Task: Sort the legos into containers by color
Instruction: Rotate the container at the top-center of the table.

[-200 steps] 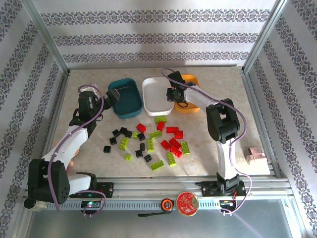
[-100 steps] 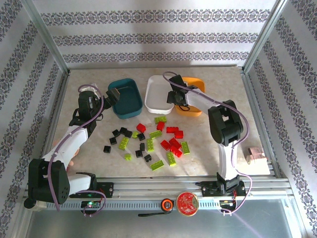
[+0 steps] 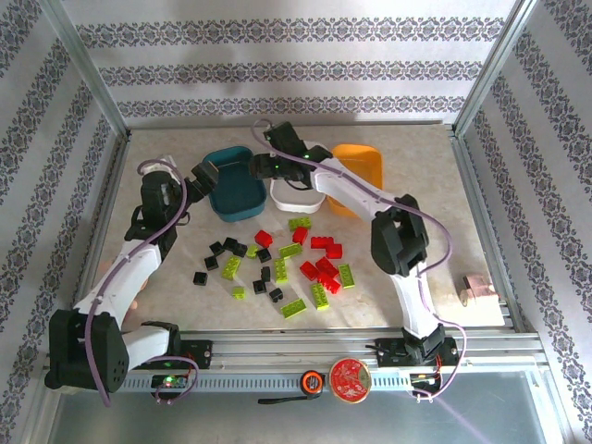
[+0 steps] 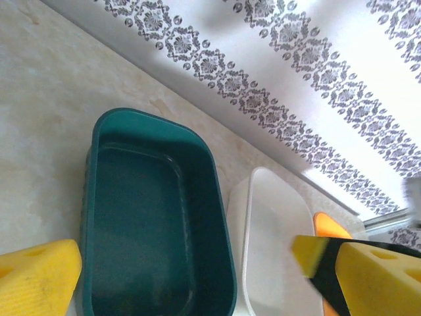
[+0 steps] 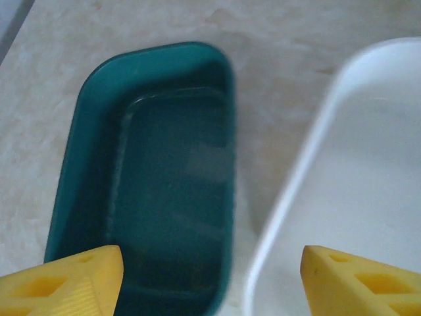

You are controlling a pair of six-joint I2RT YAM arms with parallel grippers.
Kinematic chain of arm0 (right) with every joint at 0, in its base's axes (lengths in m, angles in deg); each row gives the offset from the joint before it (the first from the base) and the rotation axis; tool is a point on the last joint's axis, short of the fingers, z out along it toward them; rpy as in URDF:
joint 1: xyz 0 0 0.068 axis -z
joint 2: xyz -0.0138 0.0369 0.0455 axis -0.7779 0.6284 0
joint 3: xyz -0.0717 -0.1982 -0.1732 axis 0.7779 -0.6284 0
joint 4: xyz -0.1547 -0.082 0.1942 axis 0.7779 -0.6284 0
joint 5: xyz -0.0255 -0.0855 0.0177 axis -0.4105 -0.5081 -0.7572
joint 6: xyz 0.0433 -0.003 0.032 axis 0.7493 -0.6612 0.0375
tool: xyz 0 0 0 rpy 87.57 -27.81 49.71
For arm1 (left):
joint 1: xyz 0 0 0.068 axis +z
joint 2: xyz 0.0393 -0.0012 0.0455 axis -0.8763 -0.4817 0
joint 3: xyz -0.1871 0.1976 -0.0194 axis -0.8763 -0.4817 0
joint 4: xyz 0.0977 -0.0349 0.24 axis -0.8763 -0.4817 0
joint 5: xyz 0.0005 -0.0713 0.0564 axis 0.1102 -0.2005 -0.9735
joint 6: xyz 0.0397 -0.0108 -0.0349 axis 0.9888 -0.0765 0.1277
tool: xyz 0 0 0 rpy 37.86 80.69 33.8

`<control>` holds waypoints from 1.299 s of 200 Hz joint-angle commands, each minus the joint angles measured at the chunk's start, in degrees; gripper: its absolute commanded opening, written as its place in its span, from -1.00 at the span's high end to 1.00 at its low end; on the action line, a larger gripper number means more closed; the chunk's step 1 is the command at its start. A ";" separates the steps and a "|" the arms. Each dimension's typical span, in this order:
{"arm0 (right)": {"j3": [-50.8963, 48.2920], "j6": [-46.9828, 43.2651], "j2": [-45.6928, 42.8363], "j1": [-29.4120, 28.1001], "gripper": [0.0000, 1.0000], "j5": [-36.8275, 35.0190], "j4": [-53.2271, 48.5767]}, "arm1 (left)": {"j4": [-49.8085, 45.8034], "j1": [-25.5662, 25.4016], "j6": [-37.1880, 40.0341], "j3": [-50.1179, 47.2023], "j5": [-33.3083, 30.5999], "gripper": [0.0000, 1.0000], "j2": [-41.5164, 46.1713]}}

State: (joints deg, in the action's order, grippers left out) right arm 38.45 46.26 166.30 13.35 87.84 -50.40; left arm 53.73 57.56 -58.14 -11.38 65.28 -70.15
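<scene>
Since the earlier frame, the right arm has been swung leftward, away from the orange tray (image 3: 359, 171), and its tool (image 3: 262, 166) is now held above the gap between the dark teal tray (image 3: 236, 185) and the white tray (image 3: 298, 191).

The pale stone-patterned surface (image 3: 444, 231) is occupied at its far middle by the three trays, set side by side: teal on the left, white in the middle, orange on the right. No bricks can be seen in the teal tray.

In the right wrist view, the right tool (image 5: 212, 253) is seen spread wide with nothing between its yellow fingers, over the teal tray's right rim and the white tray's left rim.

The left tool (image 3: 205, 174) is poised at the teal tray's left edge; in the left wrist view it (image 4: 186, 250) is also seen wide apart and empty.

The legos (image 3: 287, 264) are scattered on the surface near the trays, on the arms' side: red ones (image 3: 324, 268) toward the right, lime green ones (image 3: 294, 308) mixed through, black ones (image 3: 217, 248) mostly left.
</scene>
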 commanded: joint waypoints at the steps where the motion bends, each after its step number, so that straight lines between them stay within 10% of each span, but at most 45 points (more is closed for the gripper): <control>1: 6.11 -0.52 5.37 0.25 -0.40 1.58 -3.86 | 2.55 0.74 -2.26 -1.69 1.25 -0.99 0.78; 43: 6.96 -1.19 5.48 -1.23 -0.39 -0.40 -2.76 | -4.70 2.06 1.82 3.48 -1.47 -0.99 -8.70; 203: -37.85 0.58 -32.52 8.68 -0.42 2.72 10.45 | 2.12 0.31 3.32 25.14 7.68 -0.40 -44.42; 253: -42.29 1.27 -35.21 9.57 -0.45 2.39 10.98 | 0.86 -0.93 3.66 25.55 8.09 -0.55 -43.44; 260: -42.62 1.45 -35.73 9.67 -0.46 2.30 11.03 | 0.42 -0.79 4.04 25.00 7.26 -0.96 -41.97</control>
State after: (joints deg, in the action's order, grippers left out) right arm -3.01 46.76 133.75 22.47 90.26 -40.59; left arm 54.65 56.73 -55.70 13.54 72.40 -114.54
